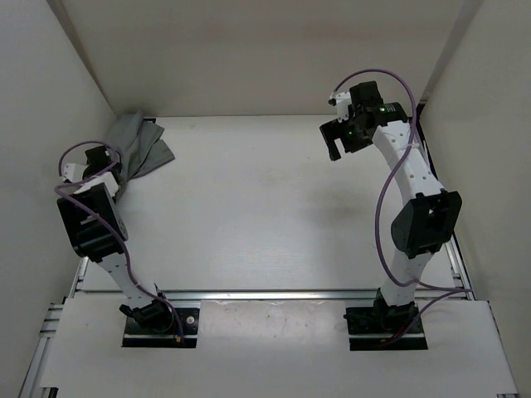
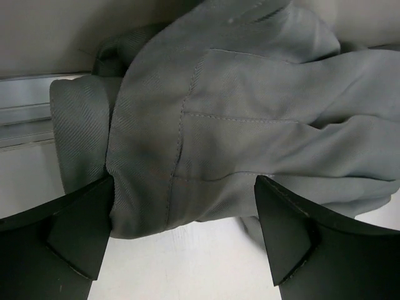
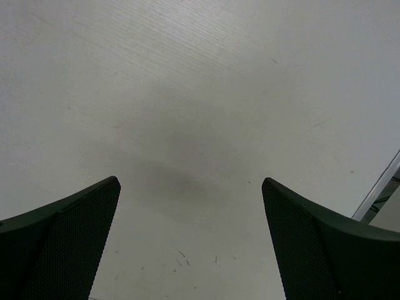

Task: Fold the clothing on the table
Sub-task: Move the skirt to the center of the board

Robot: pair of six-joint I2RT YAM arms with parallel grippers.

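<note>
The grey clothing (image 1: 139, 143) lies bunched in the far left corner of the white table (image 1: 249, 207), partly against the wall. My left gripper (image 1: 114, 166) sits at the heap's near edge. In the left wrist view the clothing (image 2: 237, 112) fills most of the frame, showing seams and folds. Its lower hem reaches in between the spread fingertips of the left gripper (image 2: 184, 212), which is open. My right gripper (image 1: 338, 141) hovers open over the far right of the table. In the right wrist view, the right gripper (image 3: 190, 187) has only bare table (image 3: 187, 94) between its fingers.
Pale walls close in the table on the left, back and right. A silver rail (image 1: 274, 293) runs along the near edge by the arm bases, and another rail (image 2: 25, 106) shows behind the clothing. The table's right edge rail (image 3: 381, 190) is close to the right gripper.
</note>
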